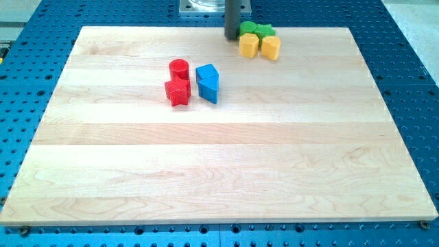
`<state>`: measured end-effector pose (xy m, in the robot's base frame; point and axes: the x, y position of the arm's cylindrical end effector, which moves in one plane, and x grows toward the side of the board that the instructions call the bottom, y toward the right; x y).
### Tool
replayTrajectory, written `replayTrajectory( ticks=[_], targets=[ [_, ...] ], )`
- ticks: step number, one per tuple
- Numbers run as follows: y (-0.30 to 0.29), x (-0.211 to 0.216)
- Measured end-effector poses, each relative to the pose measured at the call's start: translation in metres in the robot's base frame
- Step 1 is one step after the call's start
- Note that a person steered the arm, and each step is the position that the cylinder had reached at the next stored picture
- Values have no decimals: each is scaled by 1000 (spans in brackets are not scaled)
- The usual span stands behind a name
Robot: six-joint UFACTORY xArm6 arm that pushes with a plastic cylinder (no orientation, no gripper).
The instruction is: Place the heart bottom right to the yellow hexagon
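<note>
Two yellow blocks lie side by side near the view's top edge of the wooden board. The left yellow block and the right yellow block nearly touch. I cannot tell for sure which one is the heart and which the hexagon. My tip rests on the board just up-left of the left yellow block, close to it. A green block sits right behind the yellow pair, to the right of the rod.
A red cylinder stands left of centre, with a red star-like block just below it. An angular blue block sits right beside them. A blue perforated table surrounds the board.
</note>
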<state>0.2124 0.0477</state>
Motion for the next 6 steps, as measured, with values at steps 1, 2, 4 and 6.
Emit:
replayTrajectory(
  ticks=[1,2,4,6],
  targets=[
    [27,3],
    [30,3],
    [30,-18],
    [68,20]
  ],
)
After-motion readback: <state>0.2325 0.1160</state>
